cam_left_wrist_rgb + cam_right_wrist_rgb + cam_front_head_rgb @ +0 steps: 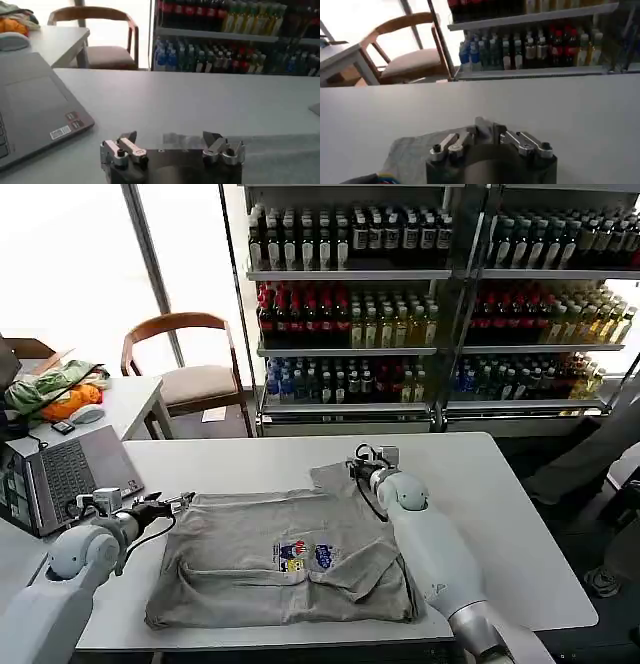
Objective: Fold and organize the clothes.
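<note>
White table (pixel 500 504) bears crumpled grey shirt (pixel 250 559) with multicoloured print.

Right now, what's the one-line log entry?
shirt partly folded on table | left tool open at shirt's left corner | right tool on far edge

The light grey shirt (pixel 290 559) is lying as soft, matt cotton-like cloth with a small glossy-looking multicoloured print (pixel 303 556), rumpled just under the right gripper (pixel 487 135), whose fingers are showing as bare brushed metal. The left gripper (pixel 170 142) is showing the same dull silver metal over a black matt body. The white table (pixel 500 504) beneath both is looking smooth and faintly satin. Beside the left gripper, the laptop (pixel 30 107) is showing a matt grey casing.
</note>
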`<state>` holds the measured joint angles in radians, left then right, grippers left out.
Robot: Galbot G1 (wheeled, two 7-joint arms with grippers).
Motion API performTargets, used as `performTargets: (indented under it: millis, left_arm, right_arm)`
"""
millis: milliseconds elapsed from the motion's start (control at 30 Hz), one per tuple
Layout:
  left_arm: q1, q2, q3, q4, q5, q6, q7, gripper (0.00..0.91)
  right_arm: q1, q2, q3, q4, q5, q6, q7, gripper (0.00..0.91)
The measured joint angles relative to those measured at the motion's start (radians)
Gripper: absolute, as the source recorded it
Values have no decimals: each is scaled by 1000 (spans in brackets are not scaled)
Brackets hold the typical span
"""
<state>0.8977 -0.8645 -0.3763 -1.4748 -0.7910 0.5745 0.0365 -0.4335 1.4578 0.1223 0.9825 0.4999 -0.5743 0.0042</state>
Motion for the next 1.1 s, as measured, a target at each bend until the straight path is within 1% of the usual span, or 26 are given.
performTargets:
  millis: [267, 300, 333, 367, 433, 467, 500, 633, 667, 700, 733, 767, 1100]
  left_arm:
    - [-38, -17, 35, 46, 10, -5, 8, 907]
    - [-42, -19, 38, 51, 11, -5, 9, 836]
    - [-46, -20, 41, 57, 12, -5, 11, 806]
    - [-49, -22, 43, 63, 13, -6, 13, 665]
    - [-54, -24, 46, 73, 14, -7, 16, 534]
    - [-57, -25, 48, 79, 15, -9, 17, 534]
    - [-59, -26, 50, 84, 17, -11, 19, 484]
    - [-63, -31, 55, 102, 21, -15, 24, 453]
    - [-63, -32, 55, 105, 22, -16, 25, 403]
    - [-64, -33, 56, 109, 23, -17, 27, 322]
    - [-65, -34, 56, 113, 24, -18, 29, 40]
    - [-65, -36, 56, 116, 25, -19, 30, 0]
    - [-59, -36, 65, 117, 25, -26, 47, 0]
  right_arm:
    - [3, -1, -2, -2, 5, -2, -1, 0]
    - [4, -2, -2, -2, 5, -2, -1, 0]
    - [4, -2, -2, -2, 5, -2, -1, 0]
    - [4, -2, -2, -2, 5, -2, -1, 0]
    - [4, -3, -3, -1, 6, -2, -1, 0]
    - [4, -3, -3, 0, 6, -2, -1, 0]
    - [4, -3, -4, 1, 6, -2, 0, 0]
    - [4, -3, -6, 7, 7, -3, 0, 0]
    - [3, -3, -7, 8, 7, -4, 0, 0]
    - [2, -4, -7, 10, 7, -4, 0, 0]
    - [2, -5, -7, 11, 7, -4, 0, 0]
    - [2, -6, -8, 12, 7, -4, 0, 0]
    - [-1, -11, -9, 18, 8, -4, 0, 0]
